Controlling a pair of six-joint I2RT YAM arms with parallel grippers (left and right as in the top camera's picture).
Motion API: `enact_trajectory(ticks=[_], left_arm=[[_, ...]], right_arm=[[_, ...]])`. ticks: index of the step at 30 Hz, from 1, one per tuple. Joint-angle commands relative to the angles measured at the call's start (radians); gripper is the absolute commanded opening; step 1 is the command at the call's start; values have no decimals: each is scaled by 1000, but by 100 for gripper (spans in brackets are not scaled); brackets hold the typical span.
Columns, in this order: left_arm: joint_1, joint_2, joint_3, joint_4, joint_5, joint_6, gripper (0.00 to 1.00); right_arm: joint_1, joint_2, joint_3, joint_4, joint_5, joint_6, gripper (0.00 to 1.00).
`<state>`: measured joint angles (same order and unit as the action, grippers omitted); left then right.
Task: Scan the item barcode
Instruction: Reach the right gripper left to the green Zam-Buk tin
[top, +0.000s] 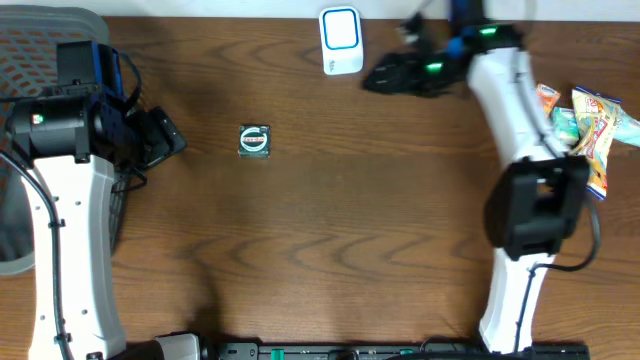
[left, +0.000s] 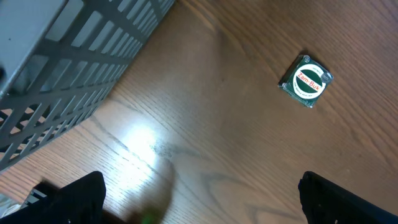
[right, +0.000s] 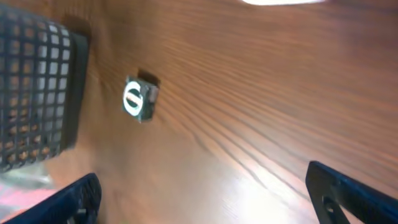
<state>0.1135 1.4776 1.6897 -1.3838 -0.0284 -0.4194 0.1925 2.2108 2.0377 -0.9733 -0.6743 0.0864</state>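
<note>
Currently left hand (top: 172, 138), right hand (top: 376, 78) spread; tin (top: 255, 140) lies between.

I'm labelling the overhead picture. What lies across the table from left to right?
grey basket → left gripper → small green tin → white scanner → right gripper → snack packets

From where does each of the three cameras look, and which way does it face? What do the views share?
Overhead: above the table, looking straight down; both arms, the left claw and the right claw show.
Left wrist: on the left arm, looking down at the tin and basket; its two fingertips show, wide apart.
Right wrist: on the right arm, facing leftwards over the table at tin and basket; its two fingertips show, wide apart.
Shared: all three see the tin and basket.
</note>
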Motion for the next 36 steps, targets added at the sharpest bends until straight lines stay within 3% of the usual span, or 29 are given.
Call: enact_trajectory(ticks=[1, 13, 27, 36], left_arm=[[2, 6, -4, -3, -6, -5, 97], [2, 6, -4, -3, -6, -5, 98], [2, 6, -4, -3, -6, -5, 98], [2, 6, -4, -3, -6, -5, 98]], right_arm=[[161, 0, -6, 97, 196, 186, 99], [506, 63, -5, 396, 762, 303, 99], [609, 213, -5, 520, 803, 318, 99], [626, 270, -5, 497, 854, 400, 99]])
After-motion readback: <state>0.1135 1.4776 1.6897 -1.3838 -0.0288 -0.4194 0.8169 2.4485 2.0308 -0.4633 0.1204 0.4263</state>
